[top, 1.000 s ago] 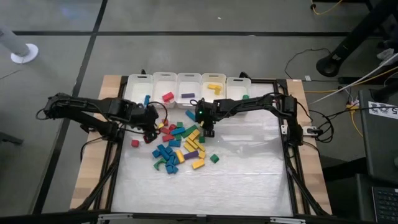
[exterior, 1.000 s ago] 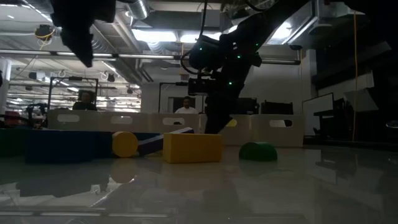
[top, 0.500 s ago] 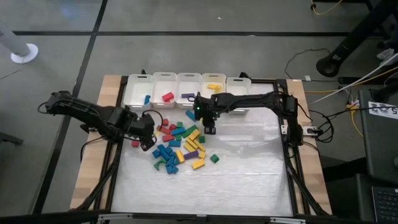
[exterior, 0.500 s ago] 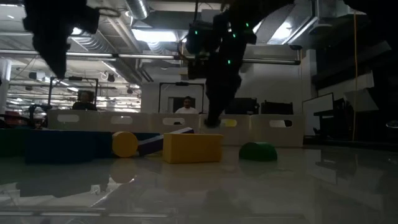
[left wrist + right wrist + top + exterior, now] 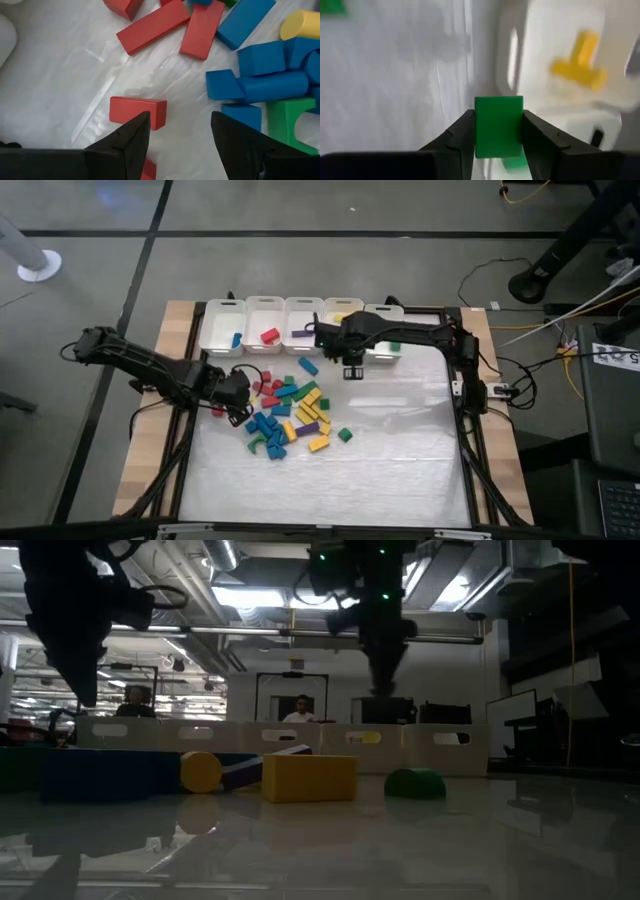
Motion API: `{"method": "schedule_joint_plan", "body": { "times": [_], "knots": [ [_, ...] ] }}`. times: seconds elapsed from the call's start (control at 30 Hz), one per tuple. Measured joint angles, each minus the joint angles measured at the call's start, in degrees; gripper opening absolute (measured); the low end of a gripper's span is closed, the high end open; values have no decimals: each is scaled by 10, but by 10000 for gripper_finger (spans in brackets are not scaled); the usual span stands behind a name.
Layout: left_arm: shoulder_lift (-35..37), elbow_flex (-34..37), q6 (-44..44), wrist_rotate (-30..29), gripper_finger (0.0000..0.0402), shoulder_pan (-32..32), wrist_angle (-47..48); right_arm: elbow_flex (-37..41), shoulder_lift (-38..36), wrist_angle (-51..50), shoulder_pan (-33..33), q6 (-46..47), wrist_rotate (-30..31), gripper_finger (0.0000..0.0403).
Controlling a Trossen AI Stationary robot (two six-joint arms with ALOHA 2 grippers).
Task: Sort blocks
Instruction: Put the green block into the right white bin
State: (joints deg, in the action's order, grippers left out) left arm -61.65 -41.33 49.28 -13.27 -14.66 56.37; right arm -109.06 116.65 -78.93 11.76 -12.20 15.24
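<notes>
Well, the sorting is underway but nowhere near finished. Starting on the left, the left pincer (image 5: pixel 238 392) hovers low over the left edge of the pile with its jaws about half open and nothing between them; in its wrist view a lone red block (image 5: pixel 138 112) lies just ahead of its fingertips (image 5: pixel 134 131), apart from the rest. A single red piece (image 5: pixel 217 410) also sits off by itself on that side of the desk (image 5: pixel 400 450).

In the middle lies the pile of blocks (image 5: pixel 288 412), still a thick jumble of blue, red, yellow, green and purple, the greater part of the job by my reckoning. Behind it runs the row of white bins (image 5: pixel 300 322): a blue piece in the first, a red one (image 5: pixel 270 335) in the second, a purple one in the third, yellow ones (image 5: pixel 580 62) in the fourth, some green in the last. So only a few have been put away.

Moving right, the right pincer (image 5: pixel 354 368) is up near the far bins, its jaws closed on a green block (image 5: pixel 498 127), with the yellow bin's corner ahead of it.

The desk top is a pale, glossy sheet on a wooden board, framed by dark rails. Beyond it, a grey floor, cables on the right, and an open workshop with bright ceiling lights where two people sit far off.
</notes>
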Motion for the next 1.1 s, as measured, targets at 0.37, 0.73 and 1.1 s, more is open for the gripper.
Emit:
{"method": "schedule_joint_plan", "body": {
  "times": [0.37, 0.73, 1.1],
  "knots": [
    [0, 18, -29, 0, 198, 0, -34, 0, -1, -64, 103, 47, 29, 137],
    [0, 18, -26, 9, 198, 0, -25, 0, -1, -61, 182, 49, -14, 138],
    [0, 18, 145, 32, 198, 0, 7, 0, -1, -56, 202, 93, -60, 218]
  ]
}}
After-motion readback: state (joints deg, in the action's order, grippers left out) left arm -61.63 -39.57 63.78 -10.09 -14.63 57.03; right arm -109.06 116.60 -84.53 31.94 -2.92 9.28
